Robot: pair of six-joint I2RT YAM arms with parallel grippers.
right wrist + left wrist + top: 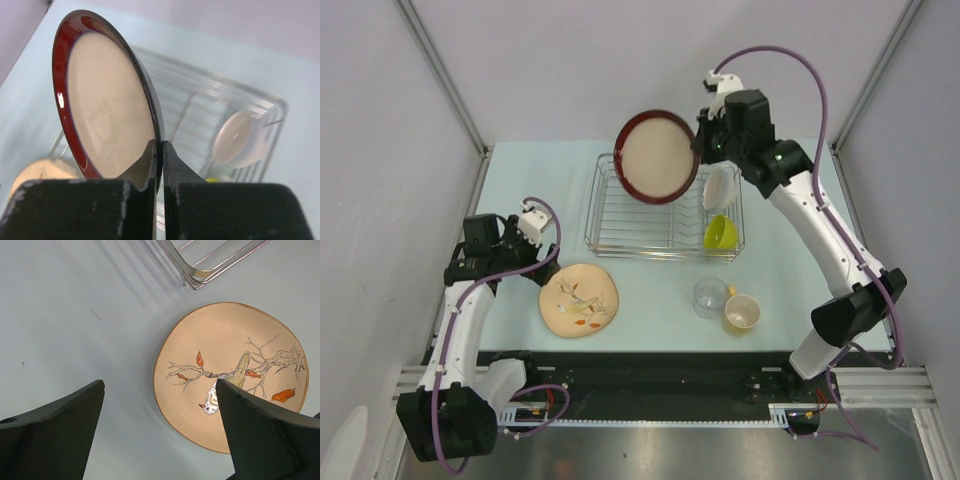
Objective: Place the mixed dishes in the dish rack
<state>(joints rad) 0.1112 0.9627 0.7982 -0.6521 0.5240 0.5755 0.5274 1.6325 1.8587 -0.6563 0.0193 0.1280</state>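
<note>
The red-rimmed plate (657, 157) hangs on edge above the dish rack (620, 238), toward the far edge of the counter (650, 305). Its rim is clamped in the right tool (698, 142). The left tool (160, 385), spread apart, hovers beside the leaf-pattern plate (579, 299) near the front edge.

Two plates: red-rimmed plate (656, 157), leafy plate (579, 299). Two cups: green cup (720, 233), handled cup (741, 312). One bowl (719, 185), one glass (709, 297), one dish rack (620, 215).
</note>
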